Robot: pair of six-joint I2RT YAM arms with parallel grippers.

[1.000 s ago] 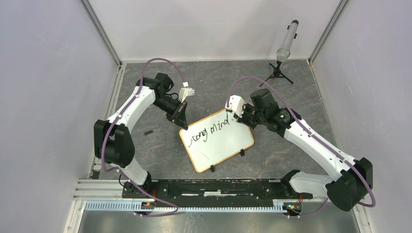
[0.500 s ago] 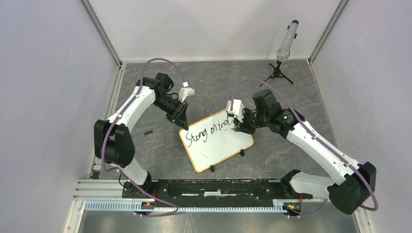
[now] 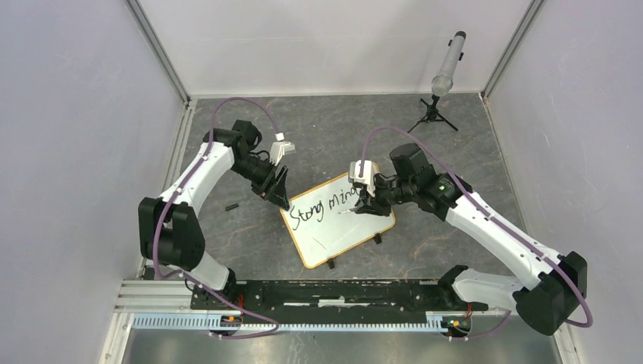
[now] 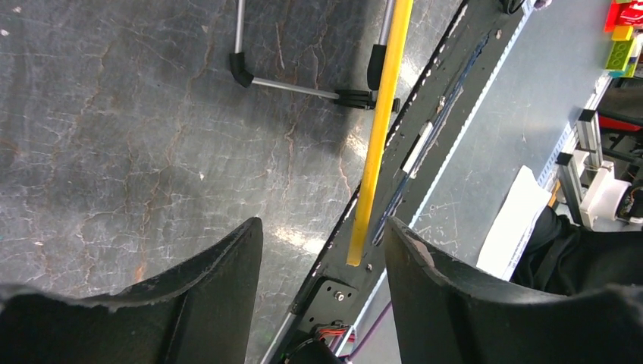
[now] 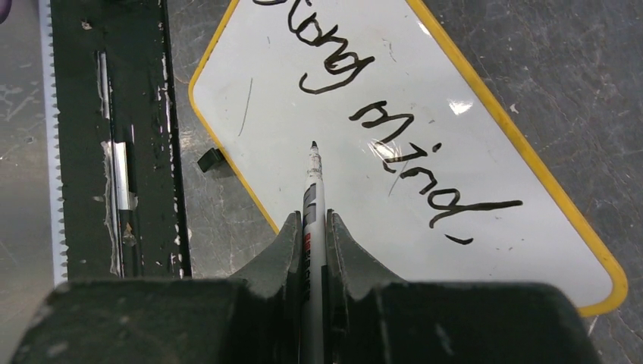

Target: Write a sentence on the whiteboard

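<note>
We start at the right gripper [image 5: 311, 227], whose two dark fingers press close together on a marker [image 5: 313, 182]. The marker's white barrel runs between them and its black tip sticks out ahead. The tip sits over a bare white patch of the whiteboard [image 5: 250, 106], just below the handwriting. We cannot tell whether it touches the surface.

The handwriting [image 5: 394, 144] is in black and reads "Stong mind", running along the board's far long edge.

From above, the whiteboard [image 3: 341, 235] is propped at a slant on the dark grey table [image 3: 326, 129], turned at an angle. It has a thin orange-yellow frame, and two small black feet [image 3: 377, 239] on its near long edge. The right gripper [image 3: 364, 205] leans in over the board's far right part.

The left gripper [image 3: 279, 193] sits just beside the board's far left corner. In its wrist view the left gripper [image 4: 322, 227] has its fingers [image 4: 227, 265] spread wide, with nothing between them. The board's yellow frame edge [image 4: 379, 129] shows beyond the gap.

A small black object [image 3: 232, 205] lies on the table to the left of the whiteboard, well apart from it. A small tripod carrying a grey cylinder [image 3: 447, 72] stands well beyond the board's far right side. A black rail [image 3: 334, 292] runs along the table edge on the near side of the board.
</note>
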